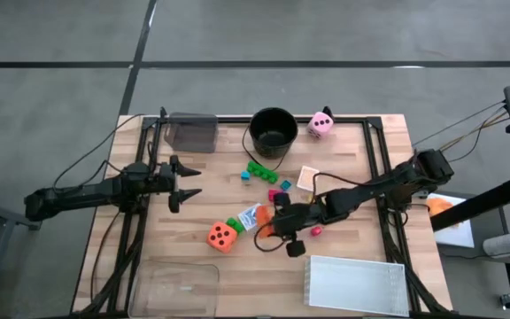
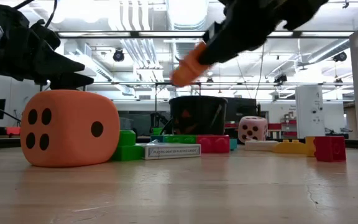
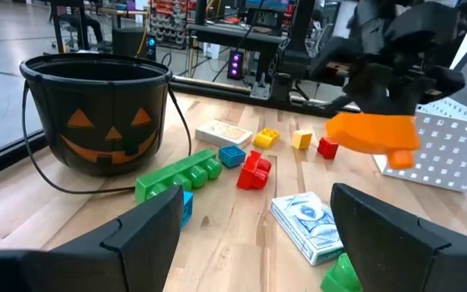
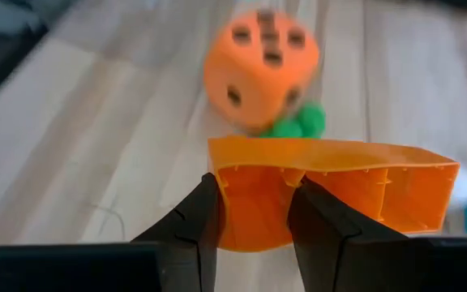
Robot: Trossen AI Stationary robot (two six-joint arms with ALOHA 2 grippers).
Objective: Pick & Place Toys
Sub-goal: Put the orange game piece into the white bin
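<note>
Orange brick (image 4: pixel 331 191) between right fingers (image 4: pixel 197 219), aloft.

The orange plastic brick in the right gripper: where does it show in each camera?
High view: orange plastic brick at table centre, mostly under the right gripper.
Low view: upper middle, lifted off the table.
Left wrist view: right of centre, in the air.
Right wrist view: lower centre, pinched between the fingers.
Shared landmark: the orange foam die with black dots; not in the left wrist view.
</note>
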